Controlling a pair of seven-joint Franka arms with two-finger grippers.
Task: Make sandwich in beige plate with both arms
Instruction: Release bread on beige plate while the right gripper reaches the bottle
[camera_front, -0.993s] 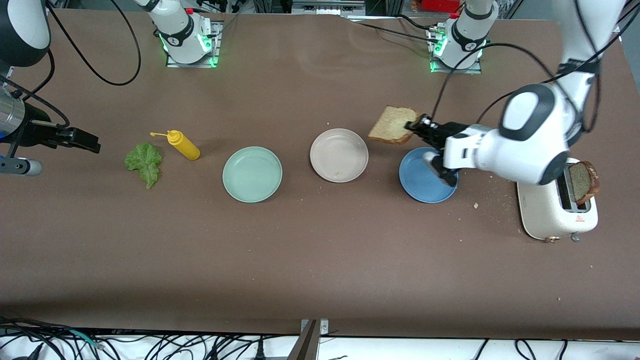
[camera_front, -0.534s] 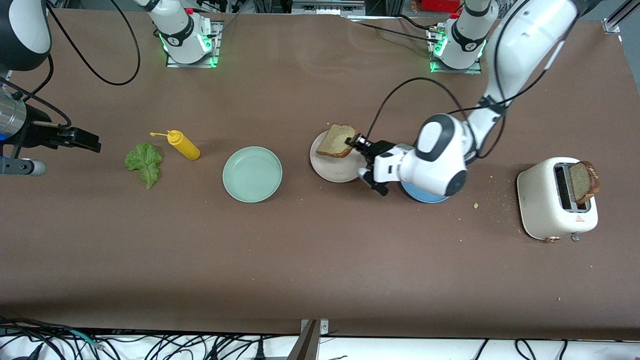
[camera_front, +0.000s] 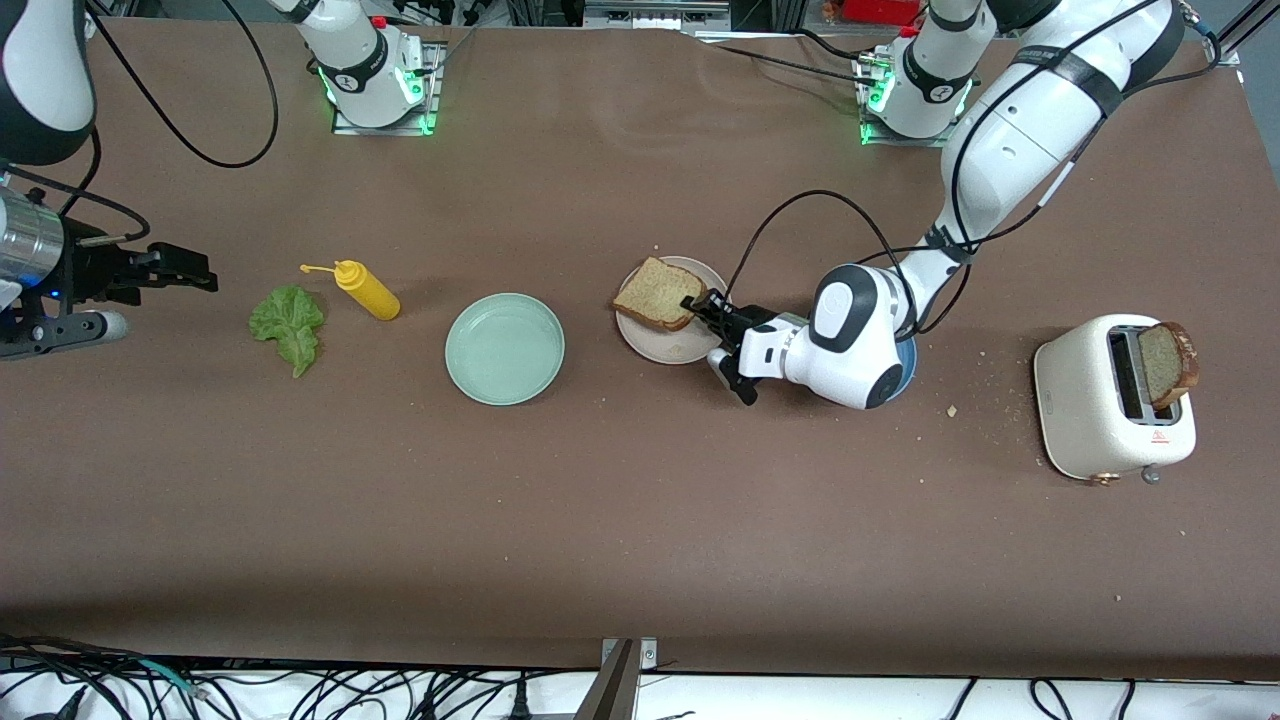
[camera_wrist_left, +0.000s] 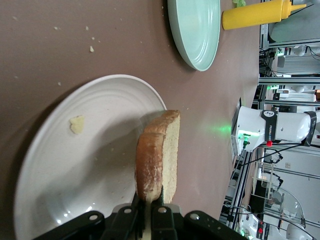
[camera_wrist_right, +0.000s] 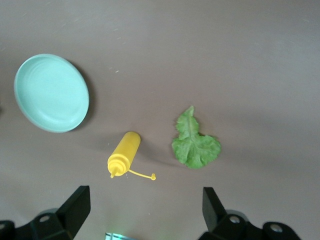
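Note:
My left gripper (camera_front: 697, 305) is shut on a tan bread slice (camera_front: 655, 294) by its crust and holds it low over the beige plate (camera_front: 690, 350). In the left wrist view the bread slice (camera_wrist_left: 157, 155) stands on edge between the fingers above the beige plate (camera_wrist_left: 75, 165), which bears a crumb. A second bread slice (camera_front: 1165, 362) sticks out of the white toaster (camera_front: 1100, 400). The green lettuce leaf (camera_front: 288, 322) lies on the table toward the right arm's end. My right gripper (camera_front: 185, 272) is open, up in the air beside the lettuce leaf (camera_wrist_right: 195, 145).
A yellow squeeze bottle (camera_front: 366, 289) lies beside the lettuce. A pale mint-green plate (camera_front: 505, 348) sits between the bottle and the beige plate. A blue plate (camera_front: 905, 362) is mostly hidden under the left arm. Crumbs lie near the toaster.
My left gripper has carried the bread slice from above the blue plate across to the beige plate and lowered it. My right gripper has shifted slightly toward the lettuce.

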